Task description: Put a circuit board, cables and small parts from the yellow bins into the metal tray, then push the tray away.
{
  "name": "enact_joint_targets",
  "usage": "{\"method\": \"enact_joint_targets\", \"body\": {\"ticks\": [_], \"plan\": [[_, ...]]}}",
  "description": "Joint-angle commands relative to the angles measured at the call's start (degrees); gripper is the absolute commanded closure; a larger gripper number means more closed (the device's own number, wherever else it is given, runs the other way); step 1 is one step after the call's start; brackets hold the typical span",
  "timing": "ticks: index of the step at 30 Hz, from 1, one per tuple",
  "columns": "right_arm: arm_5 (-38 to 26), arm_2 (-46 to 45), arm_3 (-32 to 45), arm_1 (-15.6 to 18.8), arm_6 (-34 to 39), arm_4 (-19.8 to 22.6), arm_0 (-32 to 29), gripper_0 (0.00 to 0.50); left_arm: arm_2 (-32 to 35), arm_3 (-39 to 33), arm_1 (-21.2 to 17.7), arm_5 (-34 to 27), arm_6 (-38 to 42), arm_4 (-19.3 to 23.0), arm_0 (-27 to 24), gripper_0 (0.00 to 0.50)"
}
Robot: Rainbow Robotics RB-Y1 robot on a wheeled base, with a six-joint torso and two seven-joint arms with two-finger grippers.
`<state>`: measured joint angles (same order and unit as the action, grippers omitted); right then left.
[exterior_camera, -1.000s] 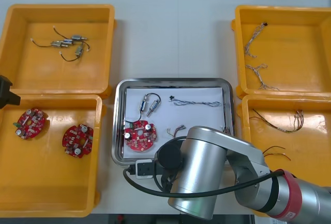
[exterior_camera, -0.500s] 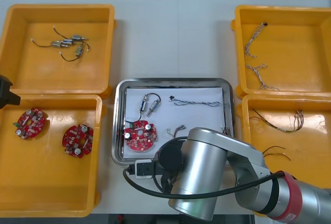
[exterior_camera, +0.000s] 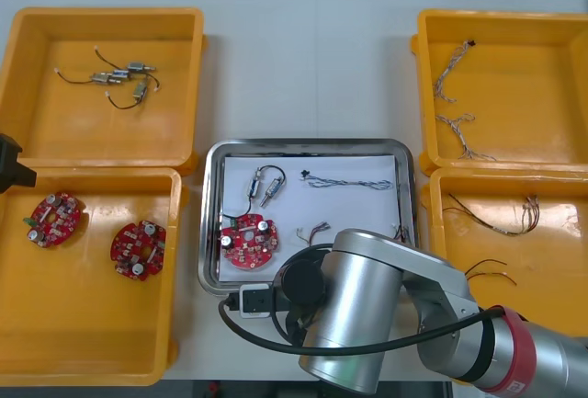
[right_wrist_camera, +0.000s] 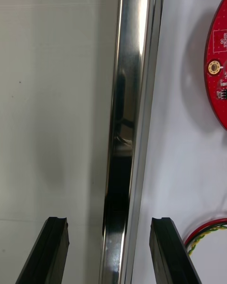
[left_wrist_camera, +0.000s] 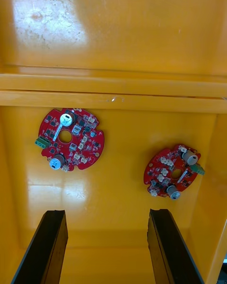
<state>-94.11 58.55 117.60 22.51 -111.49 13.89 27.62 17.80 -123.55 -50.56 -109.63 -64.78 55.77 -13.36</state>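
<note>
The metal tray (exterior_camera: 308, 146) lies mid-table, white inside. It holds a round red circuit board (exterior_camera: 248, 239), small metal parts (exterior_camera: 265, 184), a twisted blue and white cable (exterior_camera: 349, 183) and a red and yellow cable (exterior_camera: 314, 230). My right arm covers the tray's near edge. In the right wrist view my right gripper (right_wrist_camera: 109, 251) is open, its fingers standing either side of the shiny tray rim (right_wrist_camera: 125, 123). The board (right_wrist_camera: 218, 75) and the red and yellow cable (right_wrist_camera: 208, 234) lie beyond one finger. My left gripper (left_wrist_camera: 106, 246) hangs open above two circuit boards (left_wrist_camera: 70, 138) in the near left bin (exterior_camera: 92, 324).
The far left bin (exterior_camera: 37, 122) holds small metal parts (exterior_camera: 119, 76). Twisted cables (exterior_camera: 455, 95) lie in the far right bin (exterior_camera: 551, 39), black and red cables (exterior_camera: 496, 219) in the near right bin (exterior_camera: 560, 187). Bare table (exterior_camera: 308, 67) stretches beyond the tray.
My right arm has crept very slightly toward the table's near edge. Nothing else has moved.
</note>
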Motion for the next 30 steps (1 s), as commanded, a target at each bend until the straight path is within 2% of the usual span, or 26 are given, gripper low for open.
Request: {"method": "enact_joint_targets", "body": {"ticks": [1, 9, 17, 21, 23, 27, 28, 30], "plan": [[2.7, 1.2, -1.4, -0.5, 0.3, -1.0, -0.8, 0.000, 1.4, -1.5, -2.1, -0.4, -3.4, 0.4, 0.8, 0.000], [3.0, 1.3, -1.5, -0.4, 0.3, -1.3, -0.8, 0.000, 1.4, -1.5, -2.1, -0.4, -3.4, 0.4, 0.8, 0.000], [-0.7, 1.3, 1.0, -0.2, 0.3, -1.9, -0.6, 0.000, 1.4, -1.5, -2.1, -0.4, -3.4, 0.4, 0.8, 0.000], [-0.6, 1.3, 1.0, -0.2, 0.3, -1.9, -0.6, 0.132, 1.4, -1.5, -2.1, -0.4, -3.4, 0.4, 0.8, 0.000], [-0.6, 1.4, 1.0, -0.2, 0.3, -1.9, -0.6, 0.143, 1.4, -1.5, -2.1, -0.4, -3.4, 0.4, 0.8, 0.000], [-0.6, 1.4, 1.0, -0.3, 0.3, -1.9, -0.6, 0.238, 1.4, -1.5, -2.1, -0.4, -3.4, 0.4, 0.8, 0.000], [-0.6, 1.4, 1.0, -0.3, 0.3, -1.9, -0.6, 0.245, 1.4, -1.5, -2.1, -0.4, -3.4, 0.4, 0.8, 0.000], [-0.6, 1.4, 1.0, -0.3, 0.3, -1.9, -0.6, 0.348, 1.4, -1.5, -2.1, -0.4, -3.4, 0.4, 0.8, 0.000]]}}
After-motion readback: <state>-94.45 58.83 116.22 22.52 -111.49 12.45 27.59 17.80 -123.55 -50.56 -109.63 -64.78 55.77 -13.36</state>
